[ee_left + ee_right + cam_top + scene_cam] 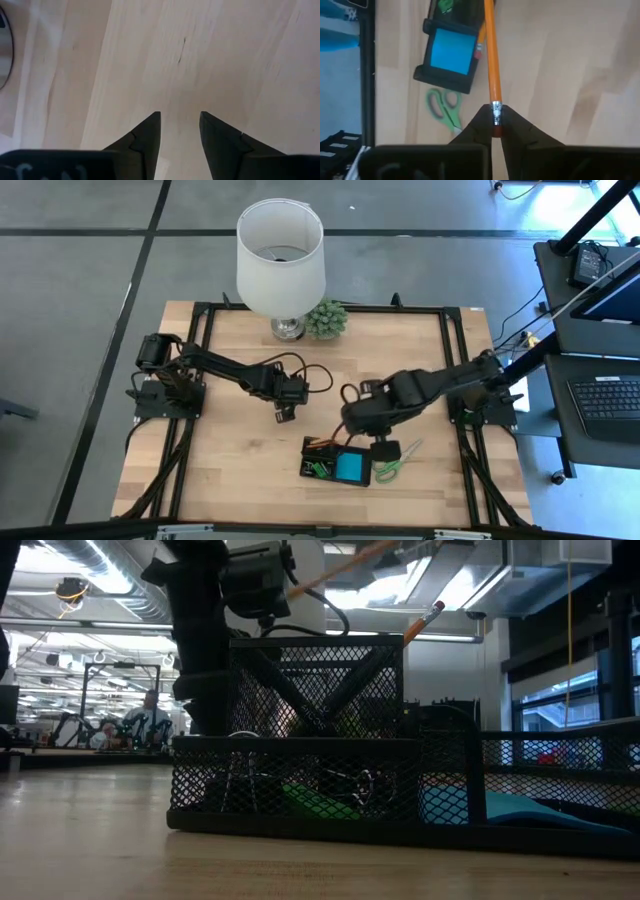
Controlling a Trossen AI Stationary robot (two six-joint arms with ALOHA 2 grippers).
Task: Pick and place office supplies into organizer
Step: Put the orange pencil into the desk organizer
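Note:
My right gripper [496, 131] hangs above the black organizer [445, 81], shut on an orange pencil [491, 55]. The organizer [312, 448] stands on the table near the front, holding a blue sticky-note pad [452, 50], another pencil [480, 42] and small green pieces [322, 470]. Green-handled scissors [442, 107] lie flat on the table just right of the organizer. My left gripper [180, 120] is open over bare wood left of the organizer [283, 415], with nothing between its fingers. My right gripper pinches the pencil's eraser end, just behind the metal ferrule [496, 111], between its two fingertips. The fingers point steeply down and the pencil runs on from them at a slant. Its shaft passes over the organizer's edge, and its point leaves the wrist view.
A white lamp [280, 255] and a small green plant [326, 318] stand at the table's far edge. The organizer's tall mesh cup [315, 680] rises in the low view with a pencil [425, 620] sticking out. Bare wood lies at the left and far right.

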